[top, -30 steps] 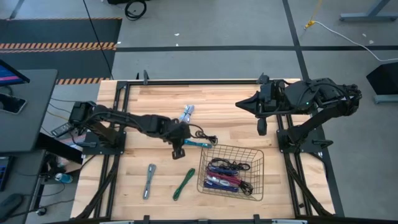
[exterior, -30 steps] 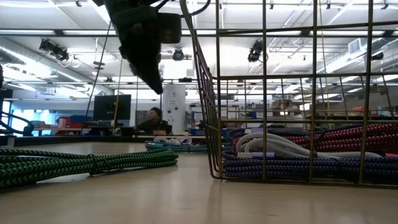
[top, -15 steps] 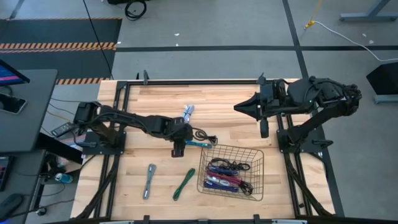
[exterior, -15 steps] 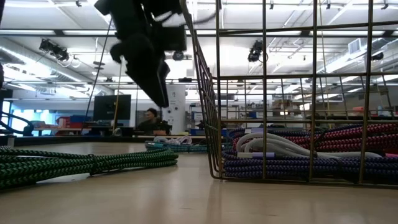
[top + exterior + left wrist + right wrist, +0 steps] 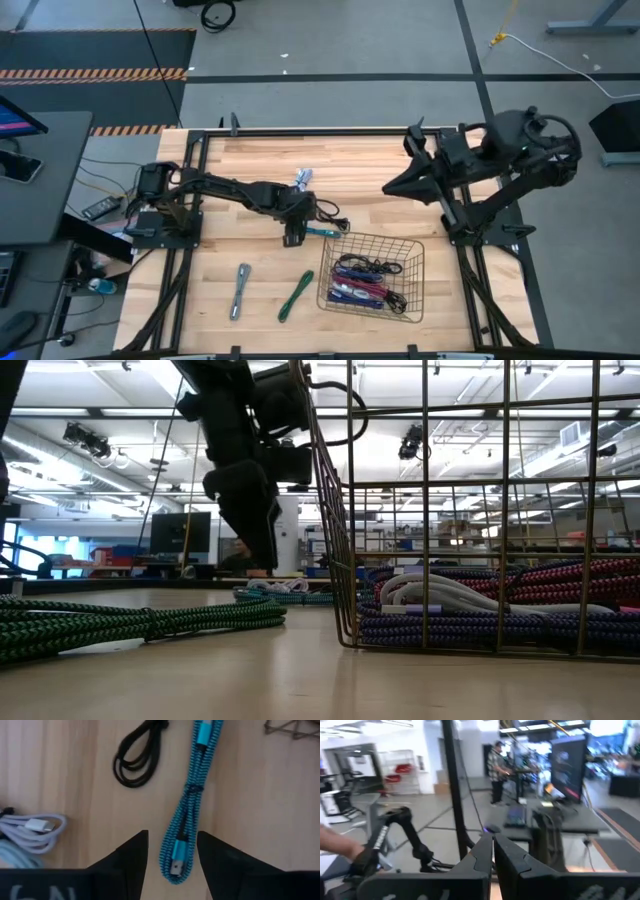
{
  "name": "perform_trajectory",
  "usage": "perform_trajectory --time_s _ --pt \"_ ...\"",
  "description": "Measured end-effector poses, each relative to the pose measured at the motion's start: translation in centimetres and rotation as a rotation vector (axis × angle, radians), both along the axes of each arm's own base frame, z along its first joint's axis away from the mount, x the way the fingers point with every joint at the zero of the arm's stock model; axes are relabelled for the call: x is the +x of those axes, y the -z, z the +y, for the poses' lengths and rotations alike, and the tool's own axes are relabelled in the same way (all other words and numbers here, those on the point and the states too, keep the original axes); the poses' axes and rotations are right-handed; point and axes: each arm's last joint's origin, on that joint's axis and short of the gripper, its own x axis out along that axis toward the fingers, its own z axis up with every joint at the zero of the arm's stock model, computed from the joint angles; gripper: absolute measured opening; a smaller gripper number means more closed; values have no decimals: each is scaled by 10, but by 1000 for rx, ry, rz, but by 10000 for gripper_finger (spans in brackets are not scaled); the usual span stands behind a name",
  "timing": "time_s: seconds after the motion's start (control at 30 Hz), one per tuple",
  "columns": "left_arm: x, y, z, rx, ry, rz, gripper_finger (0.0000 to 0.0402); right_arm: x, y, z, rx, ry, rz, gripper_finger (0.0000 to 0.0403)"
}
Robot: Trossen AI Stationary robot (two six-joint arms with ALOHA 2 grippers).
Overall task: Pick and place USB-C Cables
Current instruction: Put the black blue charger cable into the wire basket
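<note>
My left gripper [image 5: 171, 851] hangs with its two dark fingers [image 5: 131, 855] spread, one on each side of the near end of the teal-and-black braided cable bundle [image 5: 185, 807], not yet closed on it; the bundle lies flat on the pale wooden table [image 5: 250, 165], its long axis running away from my wrist toward the brass-coloured wire-mesh basket [image 5: 372, 245], with a silver plug at the near end and a teal plug at the far end. Half a second ago this gripper sat a little farther from the bundle and higher in the low view; now it has dropped closer to the tabletop. Just beside the teal bundle lies a looped black cable [image 5: 140, 757], and farther off a white coiled cable [image 5: 35, 830], cut off at the frame edge. My right gripper [image 5: 493, 852], fingers pressed together and empty, is raised over the far right of the table and has swung since then. In the basket lie red, purple and black cable bundles [image 5: 365, 285]; how many, I cannot make out. A green braided cable [image 5: 296, 295] and a grey cable [image 5: 240, 290] lie apart on the front of the table.
</note>
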Motion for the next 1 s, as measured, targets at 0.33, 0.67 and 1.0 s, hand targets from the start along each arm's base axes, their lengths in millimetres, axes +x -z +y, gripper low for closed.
perform_trajectory --time_s 0.33,0.67,1.0 --pt "0 0 -4 -2 58 4 201 -6 -3 -2 -7 -1 -19 40" --pt "2 21 2 -38 81 82 202 -6 -3 -2 -8 -2 -17 39" --pt "8 45 4 -45 80 136 202 -7 -3 -2 -6 -2 -20 39"
